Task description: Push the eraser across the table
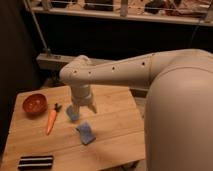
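Observation:
The eraser [35, 161], a flat black block with a lighter stripe, lies at the front left corner of the light wooden table [117, 125]. My gripper [81, 108] hangs from the white arm over the middle of the table, fingers pointing down, far from the eraser and well above a small blue spongy piece [72, 114]. It holds nothing that I can see.
A carrot [51, 120] lies left of the gripper. A red-brown bowl [34, 104] sits at the far left. A second blue spongy piece [86, 132] lies in front of the gripper. My large white arm body fills the right side.

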Available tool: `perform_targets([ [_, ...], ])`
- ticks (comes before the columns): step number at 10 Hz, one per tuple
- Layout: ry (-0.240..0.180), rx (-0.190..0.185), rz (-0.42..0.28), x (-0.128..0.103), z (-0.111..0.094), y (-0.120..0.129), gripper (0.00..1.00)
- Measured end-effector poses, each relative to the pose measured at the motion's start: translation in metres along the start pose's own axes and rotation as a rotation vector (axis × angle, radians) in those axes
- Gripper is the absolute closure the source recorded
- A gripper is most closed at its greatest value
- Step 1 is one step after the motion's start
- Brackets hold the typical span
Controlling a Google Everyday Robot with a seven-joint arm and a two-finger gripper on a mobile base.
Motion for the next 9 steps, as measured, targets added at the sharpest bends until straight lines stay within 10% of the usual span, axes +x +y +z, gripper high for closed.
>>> perform_targets([
  [5,-0.004,-0.006,-0.028,0.001,0.000,0.004,0.35],
  [9,-0.038,-0.027,-0.317,0.009,0.017,0.066,0.35],
])
